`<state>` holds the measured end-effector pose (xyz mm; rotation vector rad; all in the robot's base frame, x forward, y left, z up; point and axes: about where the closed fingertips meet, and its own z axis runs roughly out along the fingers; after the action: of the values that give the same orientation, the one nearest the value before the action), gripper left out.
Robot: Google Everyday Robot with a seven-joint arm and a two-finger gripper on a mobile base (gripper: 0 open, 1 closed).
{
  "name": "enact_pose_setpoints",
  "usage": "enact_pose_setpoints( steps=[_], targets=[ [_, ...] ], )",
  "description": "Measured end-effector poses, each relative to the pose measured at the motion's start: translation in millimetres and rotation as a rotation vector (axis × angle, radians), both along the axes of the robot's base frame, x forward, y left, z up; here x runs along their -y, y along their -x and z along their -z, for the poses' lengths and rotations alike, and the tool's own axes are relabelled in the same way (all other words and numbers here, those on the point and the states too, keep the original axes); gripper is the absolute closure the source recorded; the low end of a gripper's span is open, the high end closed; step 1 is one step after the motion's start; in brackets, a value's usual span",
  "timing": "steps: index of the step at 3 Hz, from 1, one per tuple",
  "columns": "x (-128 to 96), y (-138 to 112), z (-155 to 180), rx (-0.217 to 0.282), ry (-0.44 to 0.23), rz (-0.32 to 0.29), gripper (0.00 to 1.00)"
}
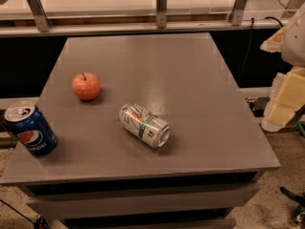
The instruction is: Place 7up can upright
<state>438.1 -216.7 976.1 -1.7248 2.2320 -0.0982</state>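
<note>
The 7up can (144, 125) lies on its side near the middle front of the grey table (190, 80). It is white and silver with green markings, and its silver end points to the front right. My gripper (282, 101) shows as cream-coloured parts at the right edge of the camera view. It is beyond the table's right side, well apart from the can, and holds nothing that I can see.
A red apple (86, 86) sits on the table's left, behind the can. A blue Pepsi can (30, 129) stands upright at the front left corner. A railing with metal posts (161, 6) runs behind the table. Cables lie on the floor at the right.
</note>
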Motion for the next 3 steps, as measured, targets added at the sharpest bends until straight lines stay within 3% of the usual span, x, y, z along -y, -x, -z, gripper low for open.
enact_pose_setpoints(
  steps=[1, 2, 3],
  targets=[
    [0, 0, 0, 0.0, 0.0, 0.0, 0.0],
    [-11, -3, 0, 0.007, 0.016, -0.037, 0.0],
    [-44, -11, 8, 0.001, 0.043, -0.136, 0.0]
  ],
)
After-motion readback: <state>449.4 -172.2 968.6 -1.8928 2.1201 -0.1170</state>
